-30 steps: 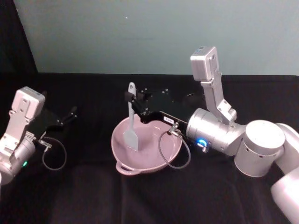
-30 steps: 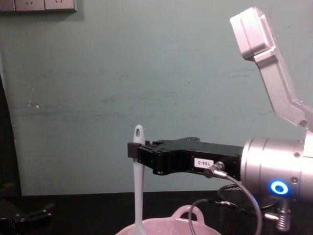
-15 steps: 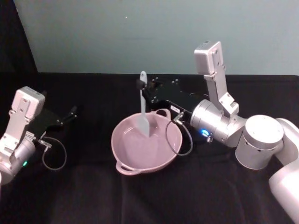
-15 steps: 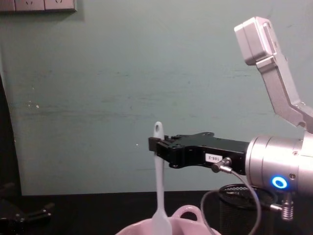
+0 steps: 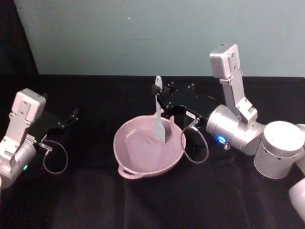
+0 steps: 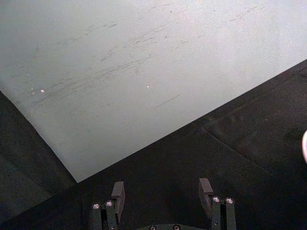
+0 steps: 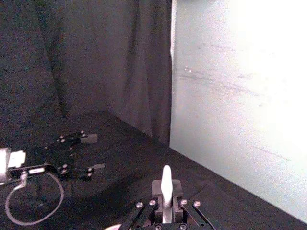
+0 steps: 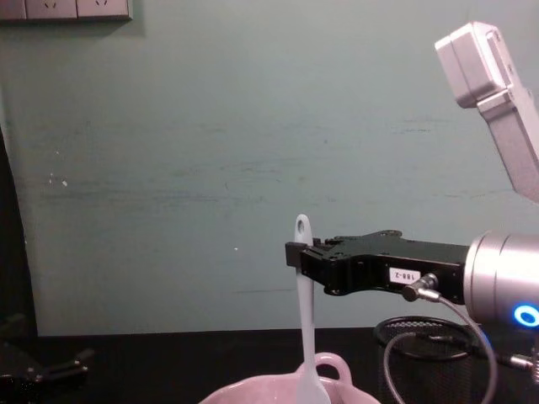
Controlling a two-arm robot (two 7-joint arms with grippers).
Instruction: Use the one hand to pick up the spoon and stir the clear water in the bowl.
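Note:
The pale pink bowl [image 5: 143, 152] sits mid-table, its loop handle [image 8: 334, 364] at the far rim. My right gripper [image 5: 157, 91] reaches in from the right and is shut on the upper handle of the white spoon [image 5: 159, 119]. The spoon hangs upright with its flat head down inside the right part of the bowl. In the chest view the spoon [image 8: 304, 320] drops from the gripper [image 8: 295, 255] into the bowl [image 8: 253, 391]. In the right wrist view the spoon's handle end [image 7: 166, 184] stands up between the shut fingers. My left gripper [image 6: 162, 196] is open and parked at the far left.
A black wire-mesh cup [image 8: 421, 353] stands behind the right arm, right of the bowl. A grey cable [image 5: 195, 148] loops off the right wrist by the bowl's right rim. Black cloth covers the table; a teal wall stands behind.
My right gripper has carried the spoon rightward across the bowl, from its left part to its right part. The left arm has not moved.

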